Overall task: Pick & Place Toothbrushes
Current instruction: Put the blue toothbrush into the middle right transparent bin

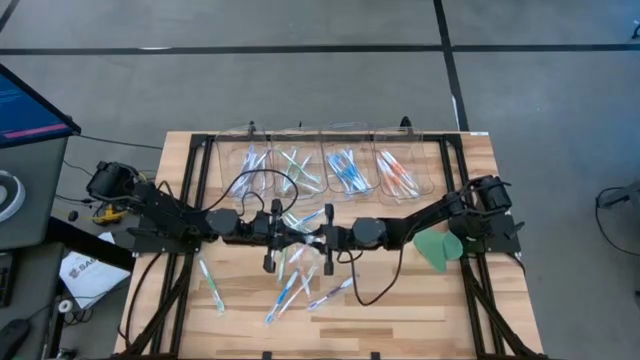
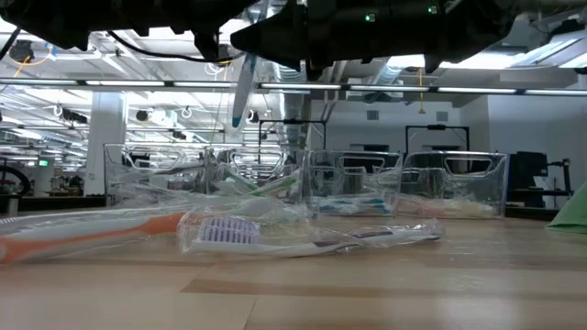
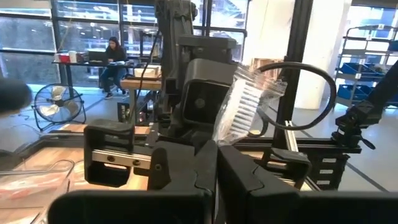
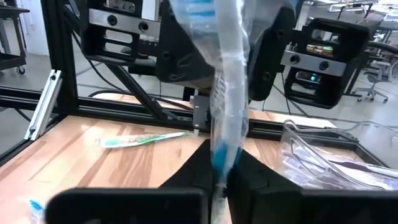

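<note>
Two dark grippers meet above the wooden tabletop, left gripper and right gripper, both jaws squeezed tight on one wrapped blue-and-white plastic toothbrush held in the air.

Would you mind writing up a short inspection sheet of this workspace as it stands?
Surface: wooden table, black frame rails.
Job's things: loose toothbrushes mid-table; others sorted in four clear bins.
Clutter: green disc on the right.
Grippers: left gripper and right gripper meet above mid-table, both shut on one wrapped blue toothbrush.
Cables: black loops over the arms.
Surroundings: monitor; a seated person far off.
</note>
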Motion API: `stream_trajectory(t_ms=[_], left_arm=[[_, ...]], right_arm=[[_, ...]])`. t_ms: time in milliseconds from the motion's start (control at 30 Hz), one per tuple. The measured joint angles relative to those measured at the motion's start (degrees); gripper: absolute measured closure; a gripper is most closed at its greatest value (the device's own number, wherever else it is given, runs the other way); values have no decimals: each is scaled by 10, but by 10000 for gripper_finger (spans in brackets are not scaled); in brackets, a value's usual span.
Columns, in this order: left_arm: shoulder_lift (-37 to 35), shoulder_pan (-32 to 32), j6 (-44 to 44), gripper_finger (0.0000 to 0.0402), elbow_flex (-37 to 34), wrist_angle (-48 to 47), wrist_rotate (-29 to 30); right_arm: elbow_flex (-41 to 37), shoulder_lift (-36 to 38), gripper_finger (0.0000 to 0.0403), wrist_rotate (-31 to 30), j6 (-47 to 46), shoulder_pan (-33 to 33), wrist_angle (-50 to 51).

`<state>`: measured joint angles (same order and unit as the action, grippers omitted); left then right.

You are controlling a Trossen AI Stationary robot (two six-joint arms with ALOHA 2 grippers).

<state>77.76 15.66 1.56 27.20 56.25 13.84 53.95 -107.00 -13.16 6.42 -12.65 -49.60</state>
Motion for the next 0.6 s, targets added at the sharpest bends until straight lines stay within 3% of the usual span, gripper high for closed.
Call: stream_trajectory(t_ms=[167,400,600], left_arm=[[0,0,-7,400,0,-4,-45],[0,0,3,395,0,-12,-60],[0,0,14,352,0,-13,-64]], right_arm=[[0,0,383,2,2,0,7],[0,0,393,2,9,0,10],[0,0,392,1,12,1,11]])
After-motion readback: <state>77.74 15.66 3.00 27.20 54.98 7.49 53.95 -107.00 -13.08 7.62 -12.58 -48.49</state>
